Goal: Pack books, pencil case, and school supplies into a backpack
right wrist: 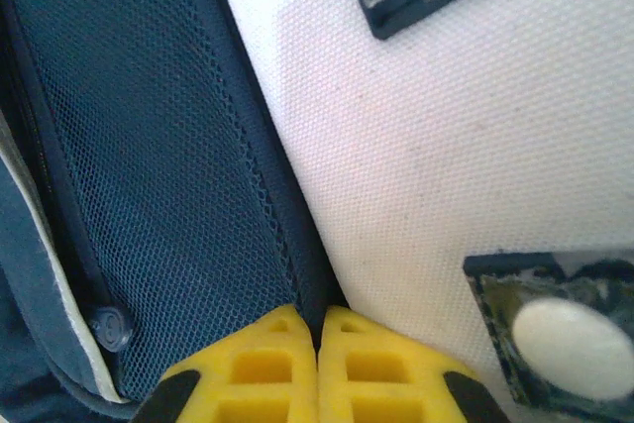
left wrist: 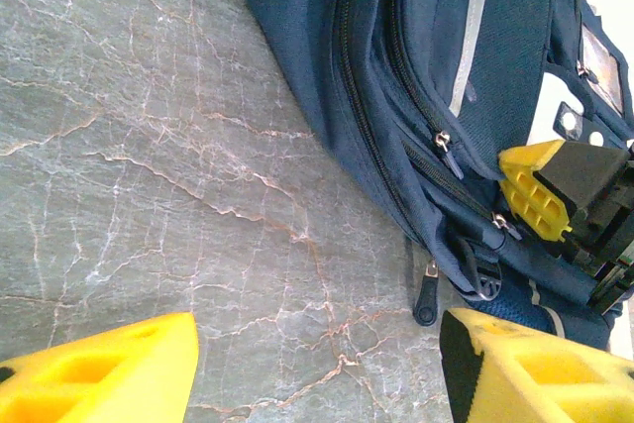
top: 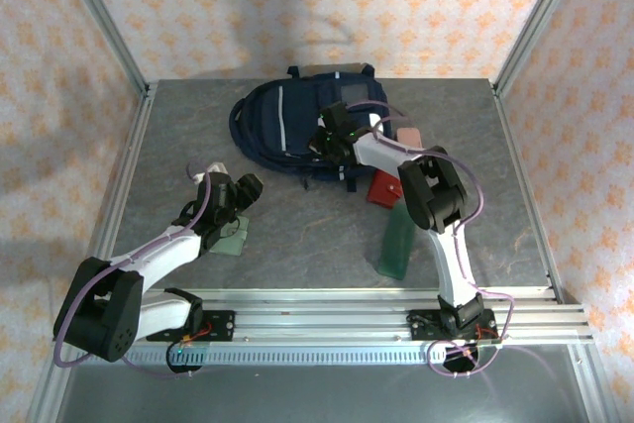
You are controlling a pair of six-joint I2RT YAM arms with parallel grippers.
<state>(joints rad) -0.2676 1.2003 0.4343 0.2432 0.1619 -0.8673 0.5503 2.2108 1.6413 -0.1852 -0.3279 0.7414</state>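
Mostly navy backpack (top: pixel 282 124), white patch (right wrist: pixel 426 146), mesh panel (right wrist: pixel 149 146), right tool (right wrist: pixel 318 329) closed, left tool (left wrist: pixel 317 359) wide.

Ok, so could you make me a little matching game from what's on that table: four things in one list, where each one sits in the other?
Things:
1. backpack
2. red square
3. dark green rectangle
4. pale green wallet

Places:
A. left side, partly under the left arm
B. closest to the near edge, alongside the right arm
C. far middle of the table
D. mid-table, just on the near side of the bag

Pairs: 1-C, 2-D, 3-B, 4-A
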